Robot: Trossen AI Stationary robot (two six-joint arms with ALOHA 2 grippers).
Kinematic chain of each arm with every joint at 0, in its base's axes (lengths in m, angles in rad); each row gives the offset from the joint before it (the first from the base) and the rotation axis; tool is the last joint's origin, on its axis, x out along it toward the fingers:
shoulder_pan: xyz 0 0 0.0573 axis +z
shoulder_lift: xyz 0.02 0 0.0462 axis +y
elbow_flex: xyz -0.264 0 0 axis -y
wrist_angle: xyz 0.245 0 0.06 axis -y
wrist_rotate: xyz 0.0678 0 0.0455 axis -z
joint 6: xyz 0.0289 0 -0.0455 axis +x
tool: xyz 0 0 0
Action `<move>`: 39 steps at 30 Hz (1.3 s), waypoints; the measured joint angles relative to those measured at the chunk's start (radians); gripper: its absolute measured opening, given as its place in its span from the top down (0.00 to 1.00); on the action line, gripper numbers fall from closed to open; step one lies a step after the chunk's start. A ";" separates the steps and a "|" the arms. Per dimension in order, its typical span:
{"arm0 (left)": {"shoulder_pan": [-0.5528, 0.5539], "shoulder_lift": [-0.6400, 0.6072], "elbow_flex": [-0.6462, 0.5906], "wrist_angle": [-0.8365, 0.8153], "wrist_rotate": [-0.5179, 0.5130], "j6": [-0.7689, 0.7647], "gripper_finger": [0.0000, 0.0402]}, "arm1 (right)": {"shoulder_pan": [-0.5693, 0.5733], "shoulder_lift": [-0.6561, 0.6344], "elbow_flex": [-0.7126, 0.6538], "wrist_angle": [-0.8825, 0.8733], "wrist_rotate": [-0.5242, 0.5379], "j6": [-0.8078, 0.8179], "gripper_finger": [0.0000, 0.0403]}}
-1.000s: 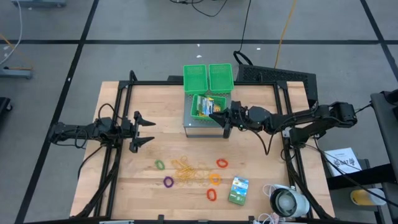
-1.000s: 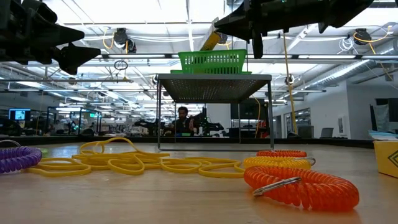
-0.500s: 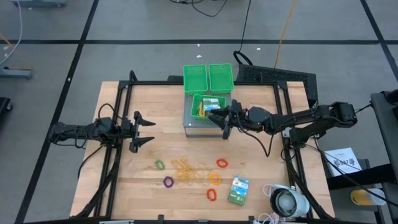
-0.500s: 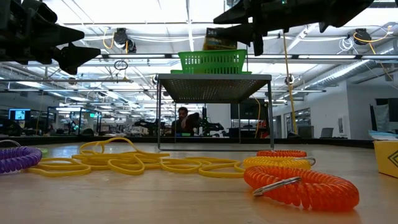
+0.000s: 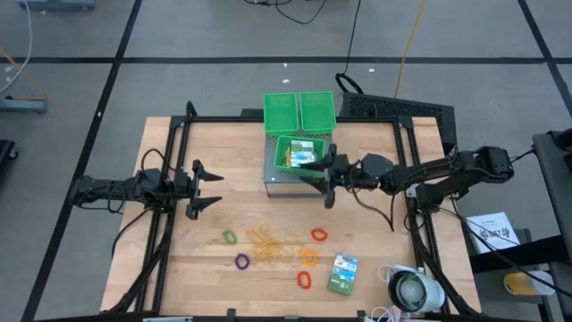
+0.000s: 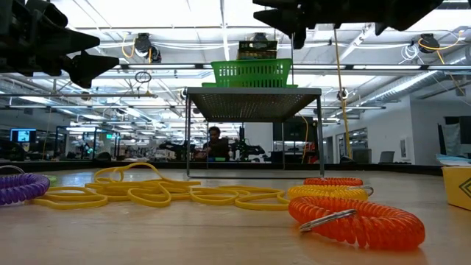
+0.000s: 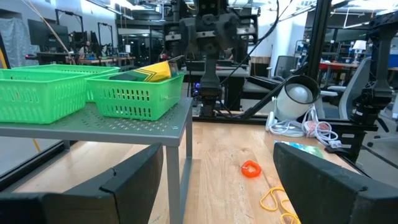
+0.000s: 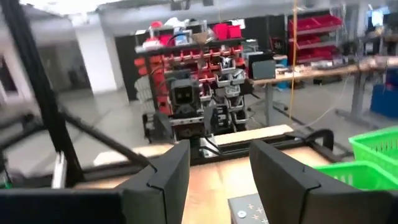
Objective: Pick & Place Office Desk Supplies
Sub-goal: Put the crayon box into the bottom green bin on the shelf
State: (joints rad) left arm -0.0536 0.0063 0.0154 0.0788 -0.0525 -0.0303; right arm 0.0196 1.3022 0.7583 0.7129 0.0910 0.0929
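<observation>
The yellow-green crayon box [image 5: 301, 152] lies inside the near green mesh bin [image 5: 288, 143], and its top shows above the bin's rim [image 6: 257, 50]. My right gripper [image 5: 318, 179] hovers open beside that bin's right near corner and holds nothing. On the table lie tan rubber bands [image 5: 273, 246], green [image 5: 230, 237], purple [image 5: 241, 261], red [image 5: 319, 234] and orange [image 5: 308, 258] rings, and a green-white packet [image 5: 342, 273]. My left gripper [image 5: 217, 189] waits open at the table's left.
Three green bins stand on a grey raised shelf [image 5: 284, 185] at the table's far middle; the two far bins [image 5: 299, 111] sit side by side. A white round device with cables [image 5: 413, 291] lies at the near right corner. A black frame [image 5: 179, 125] borders the table.
My right gripper has opened and let go of the crayon box, rolling about its own axis as it did. The box, which stuck up tilted out of the near bin, has dropped down into it.
</observation>
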 joint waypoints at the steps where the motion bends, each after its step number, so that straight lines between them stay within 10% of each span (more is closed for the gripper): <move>1: 0.000 0.000 0.000 0.000 0.000 0.000 0.23 | 0.014 0.000 0.009 -0.025 0.025 -0.031 0.60; 15: 0.000 0.000 0.000 0.000 0.000 0.000 0.23 | 0.124 0.035 0.413 -0.919 0.438 -0.306 0.57; 27: 0.000 0.000 0.000 0.000 0.000 0.000 0.23 | 0.093 0.045 0.413 -1.014 0.437 -0.317 0.66; 39: 0.000 0.000 0.000 0.000 0.000 0.000 0.23 | 0.084 0.057 0.413 -1.032 0.436 -0.322 0.96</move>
State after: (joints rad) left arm -0.0539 0.0067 0.0154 0.0791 -0.0521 -0.0303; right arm 0.1036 1.3590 1.1717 -0.3195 0.5266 -0.2295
